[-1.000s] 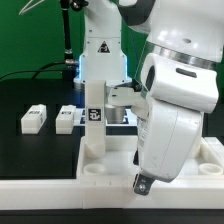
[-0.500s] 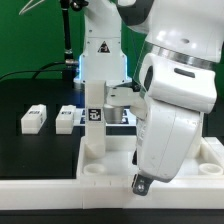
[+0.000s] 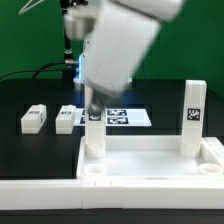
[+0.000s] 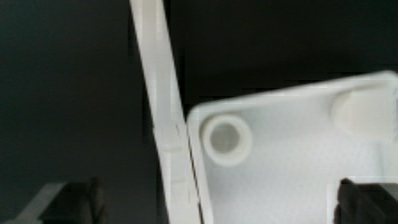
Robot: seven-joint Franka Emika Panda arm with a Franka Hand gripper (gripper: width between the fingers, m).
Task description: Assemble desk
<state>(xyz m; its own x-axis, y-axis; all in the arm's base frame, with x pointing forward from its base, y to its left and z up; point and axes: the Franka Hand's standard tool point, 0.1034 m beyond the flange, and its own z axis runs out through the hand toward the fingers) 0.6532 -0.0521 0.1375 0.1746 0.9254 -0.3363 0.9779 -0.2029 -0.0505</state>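
The white desk tabletop [image 3: 150,160] lies rim up at the front of the black table. Two white tagged legs stand upright in its far corners, one [image 3: 93,135] on the exterior view's left and one [image 3: 193,115] on its right. The two near corner sockets [image 3: 95,171] [image 3: 207,168] hold nothing. Two loose legs [image 3: 33,119] [image 3: 67,119] lie on the table to the left. My gripper [image 3: 93,103], blurred by motion, hangs in front of the left upright leg. In the wrist view my gripper [image 4: 217,205] is open and holds nothing, over a tabletop corner socket [image 4: 226,138].
A long white bar [image 3: 60,195] runs along the front edge, against the tabletop; it shows as a strip [image 4: 160,110] in the wrist view. The marker board [image 3: 128,117] lies flat behind the tabletop. The arm's base and cables stand at the back.
The arm has swung up and away from the tabletop's near right side to the left upright leg. The right leg, hidden behind the arm before, now shows standing in its socket.
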